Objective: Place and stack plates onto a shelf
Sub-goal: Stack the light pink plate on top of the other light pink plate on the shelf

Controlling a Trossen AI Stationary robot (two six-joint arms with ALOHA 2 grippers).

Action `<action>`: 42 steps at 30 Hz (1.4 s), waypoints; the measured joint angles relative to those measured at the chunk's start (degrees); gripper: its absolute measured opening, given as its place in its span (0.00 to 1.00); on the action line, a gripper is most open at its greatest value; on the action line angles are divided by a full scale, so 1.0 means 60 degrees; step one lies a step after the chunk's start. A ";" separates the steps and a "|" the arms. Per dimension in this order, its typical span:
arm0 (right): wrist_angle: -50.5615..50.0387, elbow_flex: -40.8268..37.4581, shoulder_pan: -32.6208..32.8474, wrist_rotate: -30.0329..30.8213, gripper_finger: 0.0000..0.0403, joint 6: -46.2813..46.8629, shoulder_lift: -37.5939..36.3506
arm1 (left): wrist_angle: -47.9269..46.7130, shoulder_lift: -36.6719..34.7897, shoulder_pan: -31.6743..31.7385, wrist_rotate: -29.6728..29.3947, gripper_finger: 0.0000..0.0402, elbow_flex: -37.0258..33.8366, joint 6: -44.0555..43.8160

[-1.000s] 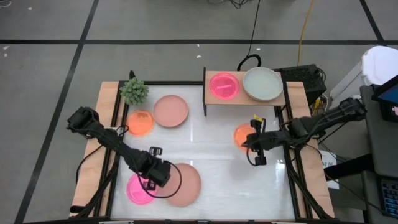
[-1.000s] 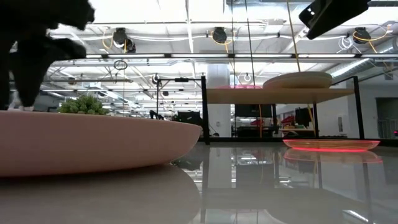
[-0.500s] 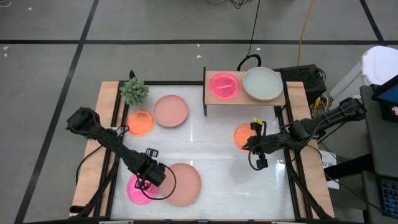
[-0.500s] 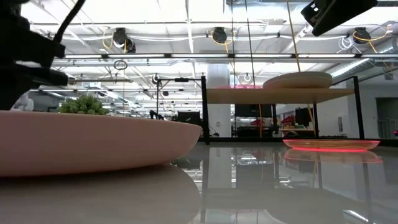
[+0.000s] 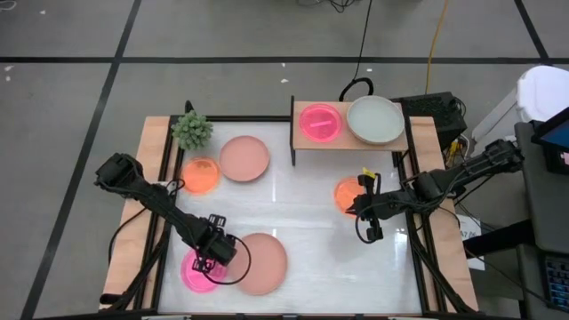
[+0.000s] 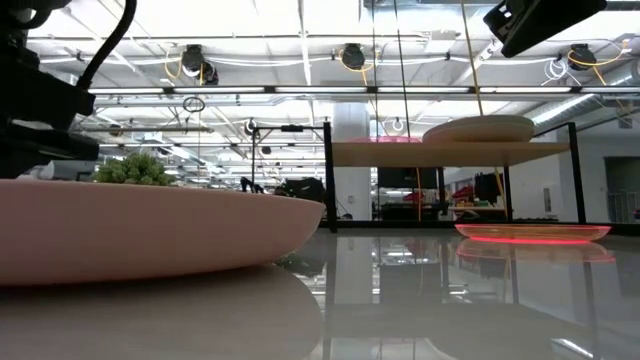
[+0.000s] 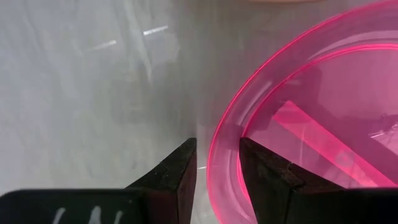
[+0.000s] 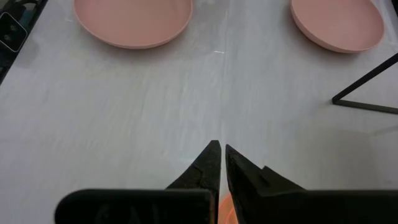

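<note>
Slid leftward since earlier, the left end effector (image 7: 217, 171) narrowly straddles the rim of the neon pink plate (image 5: 201, 270), lying flat at the tabletop's (image 5: 311, 222) near-left corner; right end effector (image 8: 219, 163) closed, empty.

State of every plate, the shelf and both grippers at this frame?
Shelf: holds two plates.
Pink plate: on shelf.
Grey-green plate: on shelf.
Near pink plate: on table, rim between left gripper fingers.
Right gripper: shut, empty.
Other plates: on table.
</note>
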 joint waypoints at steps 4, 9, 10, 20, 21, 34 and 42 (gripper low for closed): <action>0.0000 0.0000 0.0000 -0.0001 0.02 -0.0001 0.0000 | 0.0001 0.0000 0.0000 0.0002 0.32 -0.0005 -0.0019; 0.0009 0.0000 0.0000 -0.0001 0.02 -0.0028 0.0000 | 0.0005 0.0000 0.0040 0.0027 0.30 -0.0010 0.0037; 0.0024 0.0000 0.0000 0.0003 0.02 -0.0053 0.0000 | 0.0008 0.0000 0.0064 0.0038 0.28 -0.0010 0.0037; 0.0102 0.0000 0.0000 0.0003 0.02 -0.0147 0.0000 | -0.0017 0.0000 0.0396 0.0042 0.16 -0.0013 0.0259; 0.0098 0.0000 0.0000 0.0003 0.02 -0.0154 0.0000 | -0.0017 0.0000 0.0425 0.0042 0.16 -0.0013 0.0270; 0.0098 0.0000 -0.0004 0.0005 0.02 -0.0180 0.0000 | -0.0127 -0.0436 0.0630 0.0030 0.05 -0.0017 0.0540; 0.0098 0.0000 -0.0004 0.0006 0.02 -0.0180 0.0000 | -0.0151 -0.0565 0.0630 0.0077 0.02 -0.0017 0.0470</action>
